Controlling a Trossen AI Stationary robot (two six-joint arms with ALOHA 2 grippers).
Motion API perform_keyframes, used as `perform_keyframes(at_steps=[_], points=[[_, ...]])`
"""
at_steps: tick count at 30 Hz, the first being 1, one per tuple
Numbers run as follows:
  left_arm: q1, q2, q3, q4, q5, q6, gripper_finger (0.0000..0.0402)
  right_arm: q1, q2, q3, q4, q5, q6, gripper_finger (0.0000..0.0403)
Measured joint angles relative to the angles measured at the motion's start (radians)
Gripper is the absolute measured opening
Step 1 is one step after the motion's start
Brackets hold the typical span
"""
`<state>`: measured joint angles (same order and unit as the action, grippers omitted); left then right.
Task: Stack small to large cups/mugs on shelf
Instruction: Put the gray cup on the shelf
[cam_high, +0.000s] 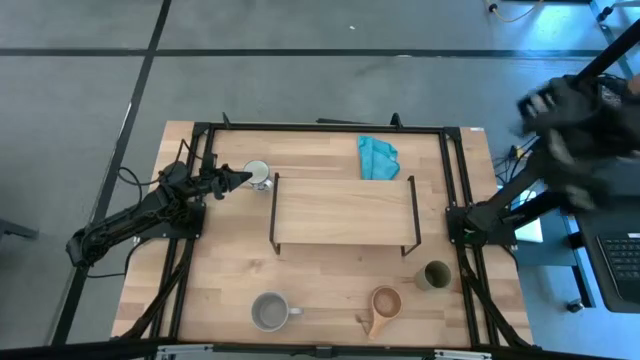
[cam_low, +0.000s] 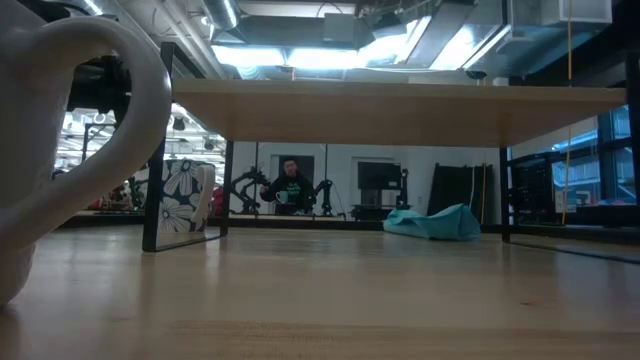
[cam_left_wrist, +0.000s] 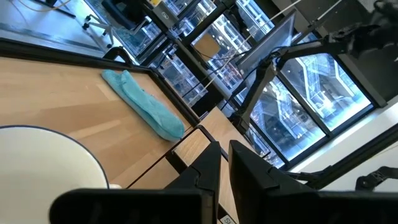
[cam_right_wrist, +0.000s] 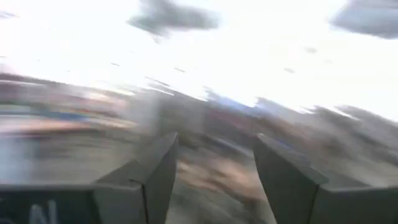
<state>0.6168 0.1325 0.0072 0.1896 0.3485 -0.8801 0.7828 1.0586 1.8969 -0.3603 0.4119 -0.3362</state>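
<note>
The white cup (cam_high: 257, 173) stands on the table at the far left, just left of the shelf (cam_high: 343, 212); the low view shows a flower print on the white cup (cam_low: 188, 197). My left gripper (cam_high: 240, 180) lies level beside it, pointing toward the shelf, fingers shut with nothing between them (cam_left_wrist: 224, 152). Along the near edge stand the grey mug (cam_high: 270, 311), the wooden cup (cam_high: 385, 303) and the olive cup (cam_high: 434, 275). My right gripper (cam_right_wrist: 214, 155) is open and is raised beyond the table's right edge, where it shows blurred (cam_high: 560, 105). My left gripper has its tip right at the white cup's near-left side (cam_high: 248, 178). The cup's rim (cam_left_wrist: 62, 140) lies beside the fingers, not between them. Whether a finger touches the cup cannot be told.
A teal cloth (cam_high: 378, 157) lies behind the shelf at the far edge. Black frame rails (cam_high: 455, 180) run along the table's sides. Bare wood lies between the shelf and the near row of cups. A person (cam_low: 290, 185) is in the room behind.
</note>
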Motion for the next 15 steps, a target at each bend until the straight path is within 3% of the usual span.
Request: perform_keyframes(at_steps=[1,3,8,12,15], points=[[0.0,0.0,0.0,0.0,0.0,0.0,0.0027,-0.008,-0.01,0.0,-0.009,-0.146,-0.007,0.0213],[0.0,0.0,0.0,0.0,0.0,0.0,0.0027,-0.022,-0.024,0.002,-0.032,-0.246,-0.008,0.0213],[0.0,0.0,0.0,-0.001,0.0,0.0,0.0028,-0.026,-0.084,-0.001,-0.225,-0.23,0.022,0.0213],[0.0,0.0,0.0,-0.001,0.0,0.0,0.0027,-0.026,-0.115,0.001,-0.299,-0.169,0.184,0.0213],[0.0,0.0,0.0,-0.001,0.0,0.0,0.0027,-0.027,-0.117,-0.001,-0.351,-0.268,0.256,0.0213]])
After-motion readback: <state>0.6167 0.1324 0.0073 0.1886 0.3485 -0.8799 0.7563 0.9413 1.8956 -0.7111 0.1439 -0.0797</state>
